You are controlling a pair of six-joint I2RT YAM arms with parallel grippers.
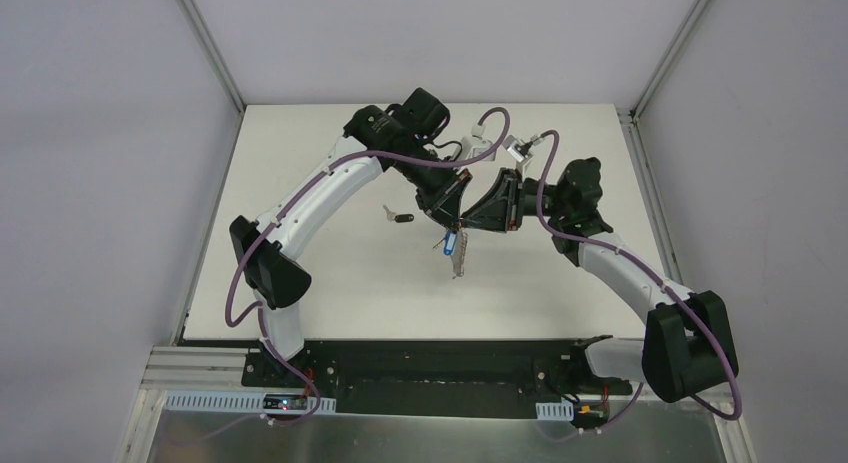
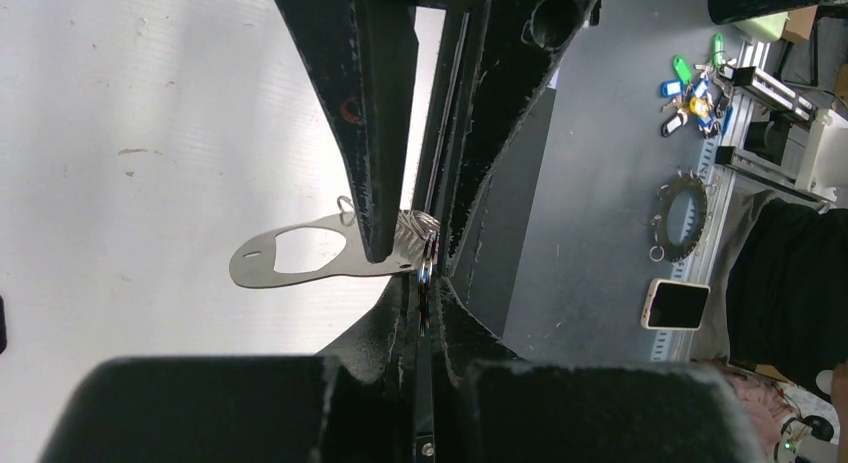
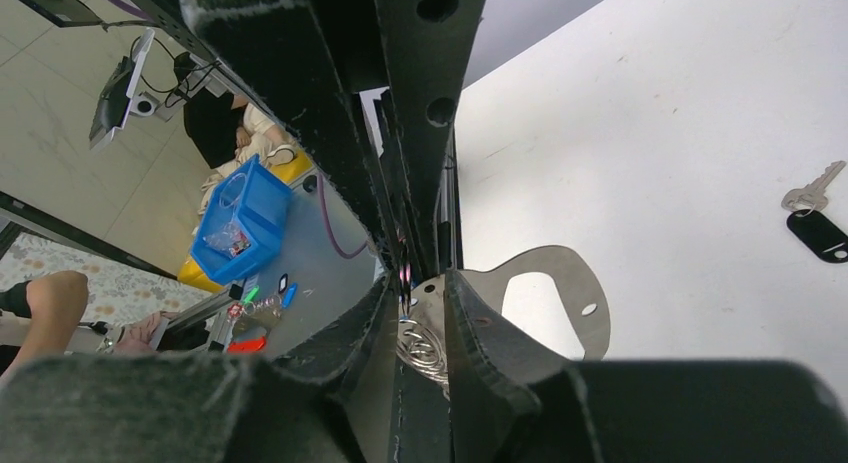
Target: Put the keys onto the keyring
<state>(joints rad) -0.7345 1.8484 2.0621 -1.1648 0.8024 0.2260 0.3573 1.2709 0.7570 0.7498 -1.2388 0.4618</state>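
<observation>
The keyring (image 2: 290,258) is a flat silvery plate with an oval opening and a coil of wire rings (image 2: 420,228) at one end. It hangs above the table's middle (image 1: 459,264). My right gripper (image 3: 428,303) is closing on its ring end, with the plate (image 3: 545,303) sticking out beside it. My left gripper (image 2: 428,283) meets it tip to tip and is shut on a thin metal edge. The blue-tagged key (image 1: 450,243) dangles just under the two tips. The black-headed key (image 1: 400,218) lies on the table to the left and also shows in the right wrist view (image 3: 815,223).
Small white cable connectors sit on the wrists of my arms. Off the table, the wrist views show a bunch of coloured key tags (image 2: 695,93), a phone (image 2: 675,303) and a blue bin (image 3: 240,218).
</observation>
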